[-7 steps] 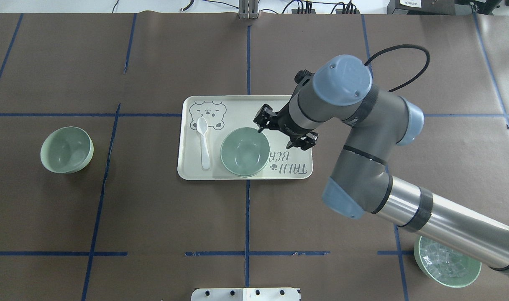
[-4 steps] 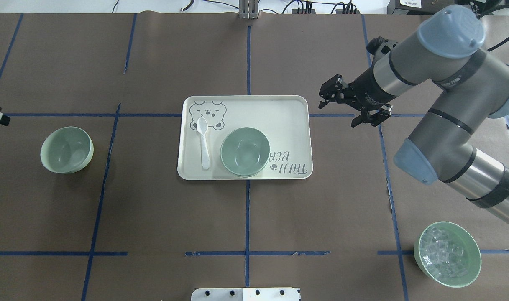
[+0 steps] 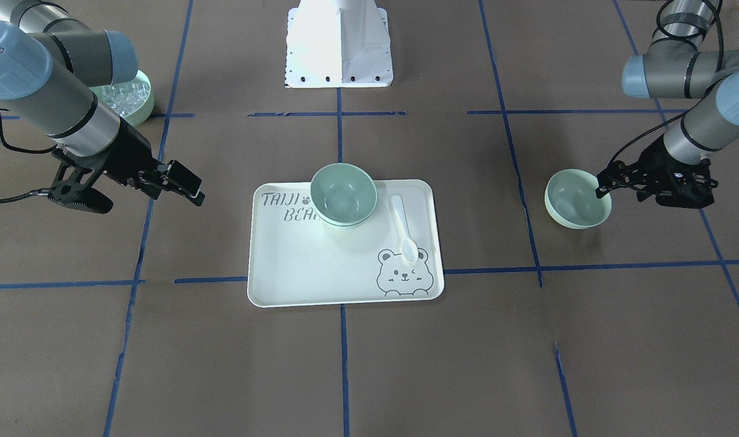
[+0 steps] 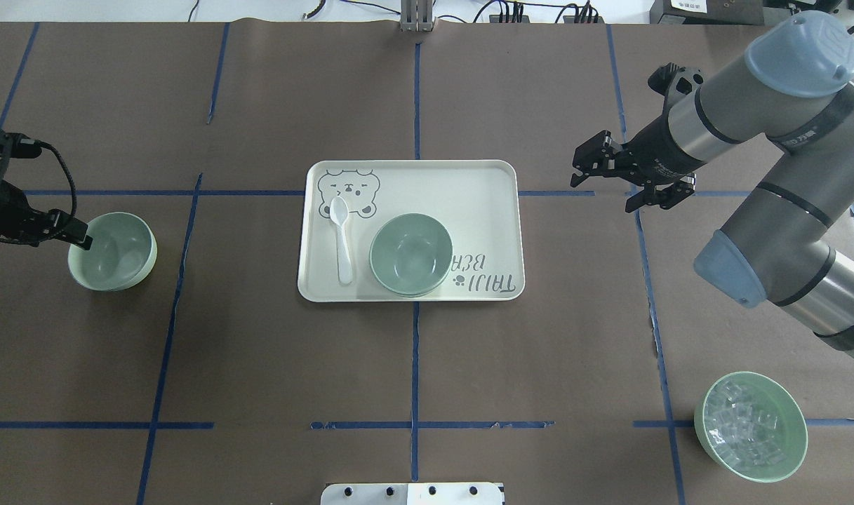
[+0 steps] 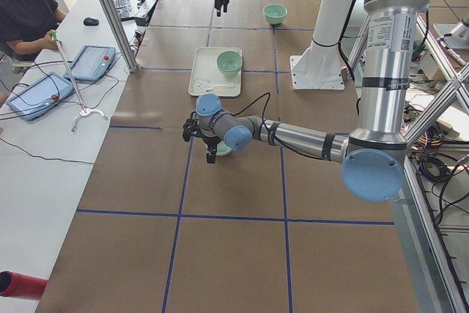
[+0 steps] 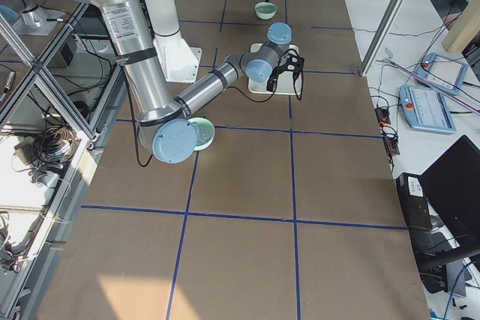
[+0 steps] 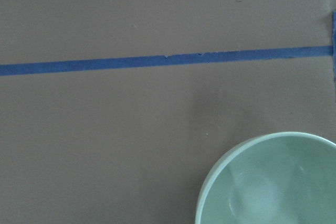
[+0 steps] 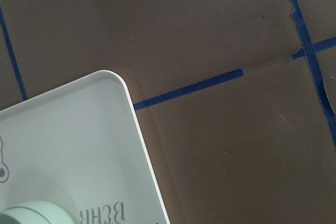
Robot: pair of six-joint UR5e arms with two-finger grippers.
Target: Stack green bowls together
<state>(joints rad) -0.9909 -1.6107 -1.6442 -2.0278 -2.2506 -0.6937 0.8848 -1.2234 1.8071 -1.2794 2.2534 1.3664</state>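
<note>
The lone green bowl (image 4: 114,251) is lying at the fingertips of the left gripper (image 3: 606,182), whose fingers are spread wide. The nested green bowls (image 4: 411,254) are sitting on the bear-print tray (image 4: 483,172), around its middle, near the right gripper (image 4: 601,196), which is hanging spread and empty. The last pick-up is apparently beginning: the rim needs pinching, then lifting.

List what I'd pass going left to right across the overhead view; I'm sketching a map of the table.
lone green bowl → white spoon → stacked green bowls → right end effector → bowl of clear cubes
</note>
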